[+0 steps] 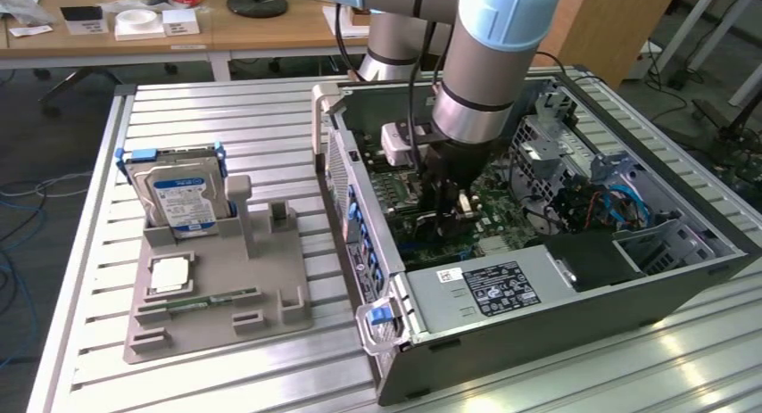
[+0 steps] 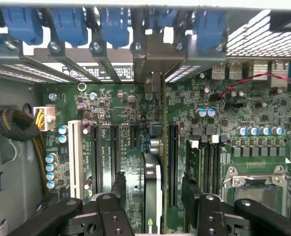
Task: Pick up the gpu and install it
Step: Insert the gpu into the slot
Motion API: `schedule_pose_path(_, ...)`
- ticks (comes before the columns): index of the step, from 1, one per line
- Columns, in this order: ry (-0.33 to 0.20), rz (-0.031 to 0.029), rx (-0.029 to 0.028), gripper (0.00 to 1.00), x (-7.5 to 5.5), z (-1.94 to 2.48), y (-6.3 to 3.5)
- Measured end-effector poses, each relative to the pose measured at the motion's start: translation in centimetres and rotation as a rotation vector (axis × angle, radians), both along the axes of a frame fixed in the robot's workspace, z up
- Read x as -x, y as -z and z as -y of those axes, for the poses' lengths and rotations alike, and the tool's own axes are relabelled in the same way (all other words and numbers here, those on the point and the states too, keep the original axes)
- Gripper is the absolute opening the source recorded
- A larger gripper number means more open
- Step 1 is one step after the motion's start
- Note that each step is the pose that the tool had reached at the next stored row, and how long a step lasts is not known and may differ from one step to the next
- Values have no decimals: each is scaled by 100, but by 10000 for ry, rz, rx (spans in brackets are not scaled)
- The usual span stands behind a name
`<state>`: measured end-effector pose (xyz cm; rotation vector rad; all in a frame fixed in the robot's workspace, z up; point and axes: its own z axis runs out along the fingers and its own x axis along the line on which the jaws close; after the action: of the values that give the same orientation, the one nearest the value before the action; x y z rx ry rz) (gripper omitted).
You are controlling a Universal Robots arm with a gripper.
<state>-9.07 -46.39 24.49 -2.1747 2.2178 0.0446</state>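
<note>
Gripper (image 2: 152,196) fingers straddle the gpu (image 2: 152,189) edge-on above the motherboard (image 2: 111,113), inside the open computer case (image 1: 501,297). Left to right: white slot (image 2: 75,157), dark slots, card, CPU socket (image 2: 256,184). Seating well demands square alignment, bracket meeting its rear opening.

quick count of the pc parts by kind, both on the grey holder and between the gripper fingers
Hard drive, upright in the grey holder: 1
CPU chip, flat on the holder: 1
RAM stick, flat on the holder: 1
GPU, edge-on between the gripper fingers, above the motherboard inside the computer case: 1
Total: 4
</note>
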Motion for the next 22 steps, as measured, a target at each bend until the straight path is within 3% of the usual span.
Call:
schedule_pose_path(16, 0, 0, 0, 58, 0, -1, -697)
schedule_pose_path(18, 0, 1, 0, 58, 0, -1, -756)
schedule_pose_path(22, -1, 1, -2, 58, 0, -1, -762)
